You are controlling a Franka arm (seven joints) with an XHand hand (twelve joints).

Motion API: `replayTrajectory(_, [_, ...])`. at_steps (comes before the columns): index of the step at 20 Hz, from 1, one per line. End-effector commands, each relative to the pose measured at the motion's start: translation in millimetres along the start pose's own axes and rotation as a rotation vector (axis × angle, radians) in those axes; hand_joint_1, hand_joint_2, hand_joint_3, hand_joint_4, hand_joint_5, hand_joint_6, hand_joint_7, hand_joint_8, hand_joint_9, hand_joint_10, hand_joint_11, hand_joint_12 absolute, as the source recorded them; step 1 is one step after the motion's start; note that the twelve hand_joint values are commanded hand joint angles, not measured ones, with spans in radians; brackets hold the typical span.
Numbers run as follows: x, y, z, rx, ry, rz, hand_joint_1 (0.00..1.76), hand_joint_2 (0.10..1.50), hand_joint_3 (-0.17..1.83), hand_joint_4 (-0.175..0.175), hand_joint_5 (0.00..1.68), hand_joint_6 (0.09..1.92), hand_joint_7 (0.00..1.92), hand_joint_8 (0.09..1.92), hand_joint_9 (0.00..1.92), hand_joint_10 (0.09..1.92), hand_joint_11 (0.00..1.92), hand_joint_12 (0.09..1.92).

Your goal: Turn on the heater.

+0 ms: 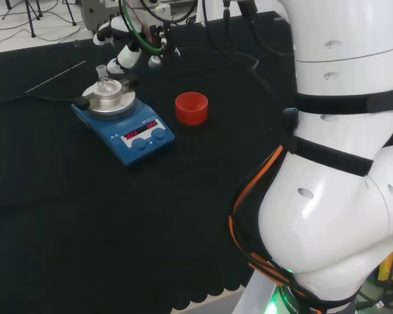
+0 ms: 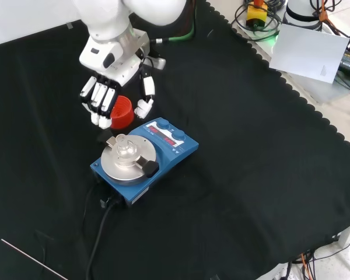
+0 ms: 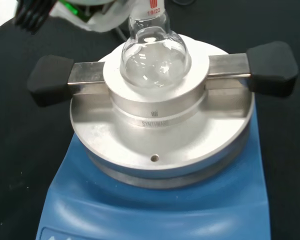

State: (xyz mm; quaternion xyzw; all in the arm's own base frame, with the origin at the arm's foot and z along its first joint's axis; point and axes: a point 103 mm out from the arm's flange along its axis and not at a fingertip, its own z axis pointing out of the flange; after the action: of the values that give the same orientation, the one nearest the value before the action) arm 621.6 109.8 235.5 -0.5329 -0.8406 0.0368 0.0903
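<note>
One hand (image 2: 108, 96) at left of front view, hovering above counter (image 2: 268, 175) beside heater's far end; fingers (image 2: 99, 99) hanging straight down, relaxed, thumb apart, holding nothing. Likely poised there for reach to red ring. Red ring (image 2: 122, 112) partly behind fingers. Heater (image 2: 144, 158) just in front of hand, near cloth centre. Long axis diagonal in front view, panel with knobs (image 2: 174, 137) toward upper right, cable end toward lower left. Round flask (image 3: 155, 55) seated upright in metal block (image 3: 160, 115), held central on plate.

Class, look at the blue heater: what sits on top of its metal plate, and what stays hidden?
On the heater sits a metal block with two black-tipped handles, cradling a clear round flask. The flask looks empty. The block covers the plate's centre beneath it.
</note>
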Motion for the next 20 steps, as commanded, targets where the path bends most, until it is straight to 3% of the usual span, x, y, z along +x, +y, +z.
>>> replayTrajectory(1, [-5,-26,-11,-0.018,-0.014,0.042,0.86,0.61,0.67,0.004,0.43,0.29,0.29,0.57,0.49,0.59,0.1,1.36])
replayTrajectory(12, [-9,-73,-18,0.023,-0.033,0.118,0.87,0.61,0.67,0.006,0.4,0.24,0.28,0.57,0.52,0.6,0.15,1.37])
replayTrajectory(20, [-14,-118,-4,0.069,-0.044,0.182,0.97,0.62,0.75,0.003,0.42,0.12,0.58,0.6,0.78,0.53,0.38,1.32])
